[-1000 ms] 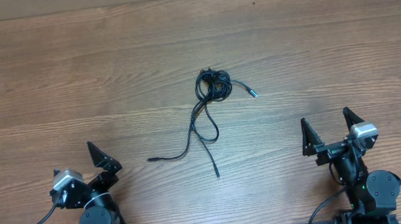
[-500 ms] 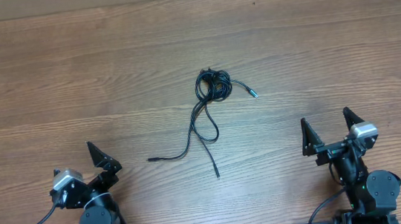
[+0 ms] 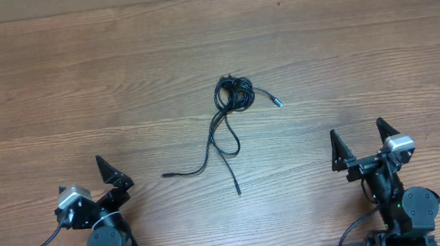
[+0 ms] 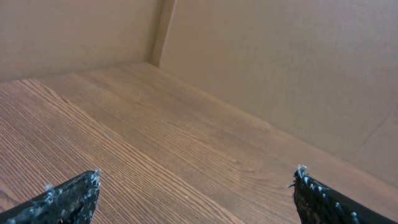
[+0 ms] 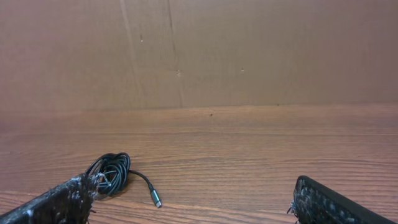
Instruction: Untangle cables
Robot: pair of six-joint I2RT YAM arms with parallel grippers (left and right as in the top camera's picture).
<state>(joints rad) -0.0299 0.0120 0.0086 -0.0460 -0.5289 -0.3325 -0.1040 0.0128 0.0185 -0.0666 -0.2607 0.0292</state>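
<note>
Wooden table bears cables, clear of left end effector and right end effector, both spread.

A wood-grain table is filling the overhead view. Plain brown walls are standing along its far edge, meeting at a corner. Soft, even light is falling across the wood.

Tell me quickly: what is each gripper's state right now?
Left gripper: open, holding nothing.
Right gripper: open, holding nothing.
</note>
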